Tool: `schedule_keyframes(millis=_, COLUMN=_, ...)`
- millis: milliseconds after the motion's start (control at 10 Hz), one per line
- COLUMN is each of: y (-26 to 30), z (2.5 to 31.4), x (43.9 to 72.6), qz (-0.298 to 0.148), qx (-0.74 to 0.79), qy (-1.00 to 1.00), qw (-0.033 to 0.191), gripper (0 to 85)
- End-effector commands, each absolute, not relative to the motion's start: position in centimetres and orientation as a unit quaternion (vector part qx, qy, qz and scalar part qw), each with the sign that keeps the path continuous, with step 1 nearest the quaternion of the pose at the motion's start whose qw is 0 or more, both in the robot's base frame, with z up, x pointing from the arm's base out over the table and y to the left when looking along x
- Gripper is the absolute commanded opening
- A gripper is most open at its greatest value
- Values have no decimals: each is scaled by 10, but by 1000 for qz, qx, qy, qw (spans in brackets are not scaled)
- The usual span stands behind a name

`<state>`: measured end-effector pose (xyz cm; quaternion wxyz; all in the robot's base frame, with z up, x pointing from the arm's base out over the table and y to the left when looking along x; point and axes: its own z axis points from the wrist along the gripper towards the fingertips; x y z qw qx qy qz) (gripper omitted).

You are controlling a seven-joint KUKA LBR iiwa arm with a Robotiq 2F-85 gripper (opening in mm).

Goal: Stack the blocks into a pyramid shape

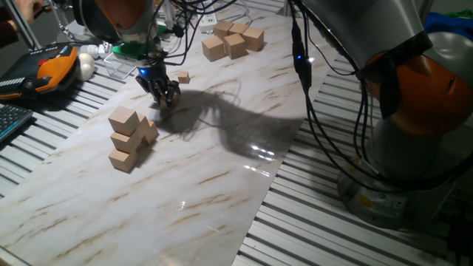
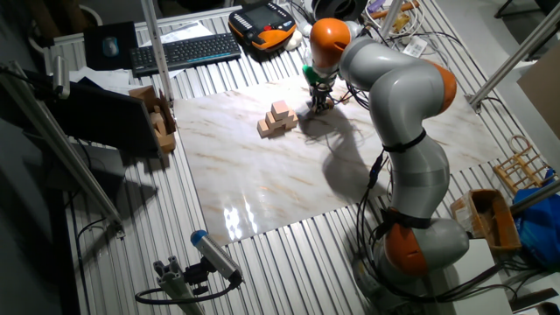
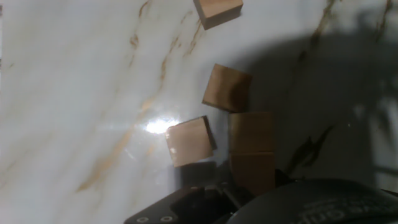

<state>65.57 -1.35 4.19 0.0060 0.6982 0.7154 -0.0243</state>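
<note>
In the hand view several tiny tan blocks lie close together on the marble board: one at the top edge (image 3: 217, 11), one tilted (image 3: 227, 87), one beside the glare (image 3: 189, 142), and a pair end to end (image 3: 252, 152) that runs under the dark gripper body. My gripper (image 1: 164, 100) points down at the board's far left part, its fingertips at the surface; it also shows in the other fixed view (image 2: 319, 105). One tiny block (image 1: 183, 77) lies just behind it. The fingers hide the rest of the blocks in both fixed views. Whether the jaws are open is unclear.
A pile of medium tan cubes (image 1: 129, 139) stands just in front of the gripper, also in the other fixed view (image 2: 278, 118). Large tan cubes (image 1: 233, 41) sit at the board's far end. An orange pendant (image 1: 52, 66) and a keyboard (image 2: 184, 51) lie off the board. Cables hang from the arm.
</note>
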Motion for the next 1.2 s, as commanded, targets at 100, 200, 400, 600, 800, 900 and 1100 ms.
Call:
schedule_keyframes(millis=100, y=-14, z=41, x=654, qz=-24, qx=695, qy=718, qw=6, gripper=0)
schedule_keyframes(millis=200, y=-14, z=41, x=653, qz=-24, qx=695, qy=718, qw=6, gripper=0)
schedule_keyframes(millis=400, y=-14, z=41, x=652, qz=-24, qx=695, qy=718, qw=7, gripper=0)
schedule_keyframes(millis=600, y=-13, z=39, x=652, qz=-22, qx=698, qy=716, qw=8, gripper=0)
schedule_keyframes(millis=800, y=-13, z=38, x=652, qz=-23, qx=697, qy=717, qw=10, gripper=0)
schedule_keyframes(millis=900, y=-14, z=38, x=652, qz=-24, qx=697, qy=717, qw=11, gripper=0)
schedule_keyframes(millis=1100, y=-14, z=36, x=652, qz=-22, qx=698, qy=716, qw=11, gripper=0)
